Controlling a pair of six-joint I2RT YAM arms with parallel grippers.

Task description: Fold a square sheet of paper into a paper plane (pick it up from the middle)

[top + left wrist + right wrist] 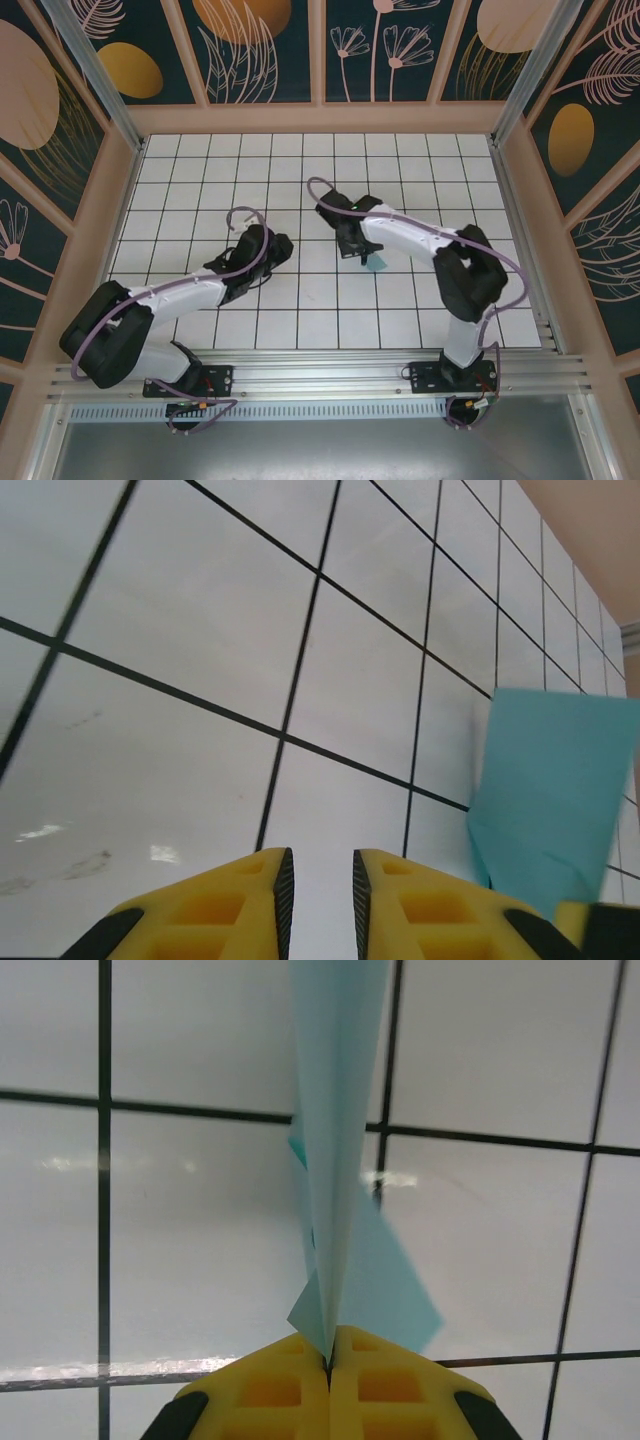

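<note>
Pinching the folded paper [335, 1110] in my closed right hand [329, 1360], I judge it light and floppy; my barely parted, empty left hand [319, 870] should grip the crease.

One folded paper [335, 1160], one left end effector [318, 870], one right end effector [329, 1360].

Thin light-turquoise folded paper sheet [335, 1110] matt, smooth; white black-gridded tabletop [200, 1220] glossy, reflective; silver metal front rail [320, 368] semi-matt.
</note>
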